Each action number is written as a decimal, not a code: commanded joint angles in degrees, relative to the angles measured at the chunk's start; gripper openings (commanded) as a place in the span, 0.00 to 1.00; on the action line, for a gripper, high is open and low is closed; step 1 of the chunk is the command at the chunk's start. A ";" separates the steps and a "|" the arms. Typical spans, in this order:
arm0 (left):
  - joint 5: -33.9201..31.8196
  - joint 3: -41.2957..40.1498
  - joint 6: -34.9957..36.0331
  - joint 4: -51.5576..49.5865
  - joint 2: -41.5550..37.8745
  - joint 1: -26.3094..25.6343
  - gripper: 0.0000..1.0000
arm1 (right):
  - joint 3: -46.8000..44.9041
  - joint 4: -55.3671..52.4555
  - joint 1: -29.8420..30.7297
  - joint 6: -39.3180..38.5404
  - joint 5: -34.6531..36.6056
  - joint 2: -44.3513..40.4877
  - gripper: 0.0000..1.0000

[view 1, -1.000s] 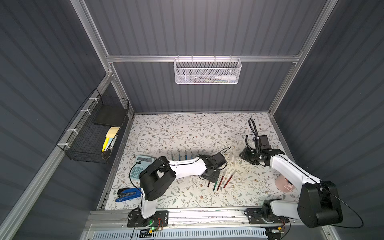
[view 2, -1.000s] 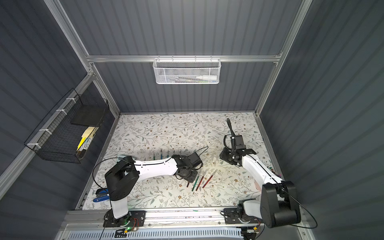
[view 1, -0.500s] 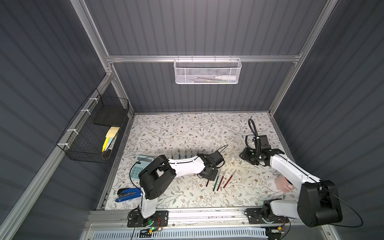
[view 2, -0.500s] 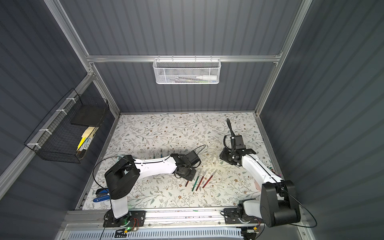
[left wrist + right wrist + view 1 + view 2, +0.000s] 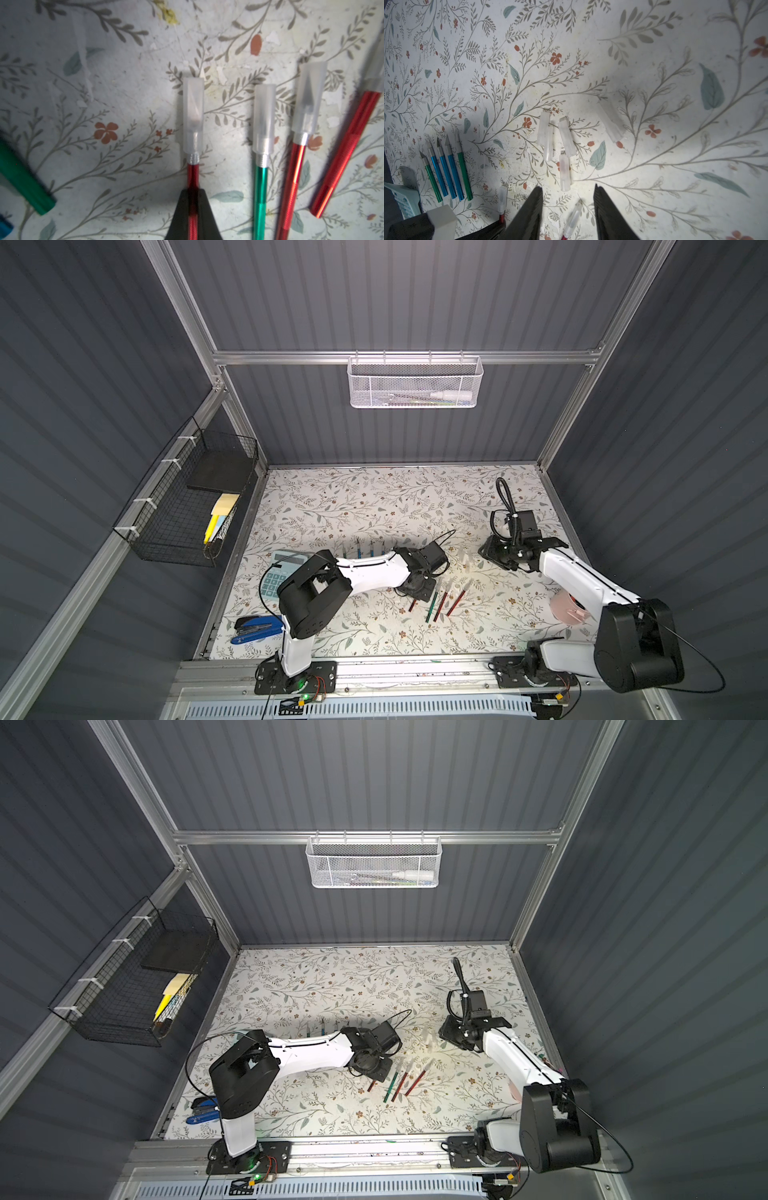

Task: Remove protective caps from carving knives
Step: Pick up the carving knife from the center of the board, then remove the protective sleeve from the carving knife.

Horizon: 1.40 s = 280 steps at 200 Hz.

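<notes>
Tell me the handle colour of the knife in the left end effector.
Metallic red knife handle; left wrist view shows it best.

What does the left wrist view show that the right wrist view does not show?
Only the left wrist view: the left pincer shut on a red knife, and a capped green knife beside it. Only the right wrist view: the open right pincer, five loose caps, and the bare blades of five uncapped knives. Both: the floral table and capped red knives.
</notes>
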 commanded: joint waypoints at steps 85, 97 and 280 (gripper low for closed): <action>3.86 1.10 4.18 0.47 -5.33 4.88 0.00 | 0.89 3.09 -0.16 1.26 -10.24 -3.07 0.47; 5.61 1.25 4.67 1.40 -6.22 5.85 0.00 | 0.70 4.76 -0.23 2.42 -12.65 -3.95 0.50; 13.41 3.50 7.00 4.34 -12.40 7.37 0.00 | 3.24 17.57 13.35 11.75 -16.82 1.72 0.57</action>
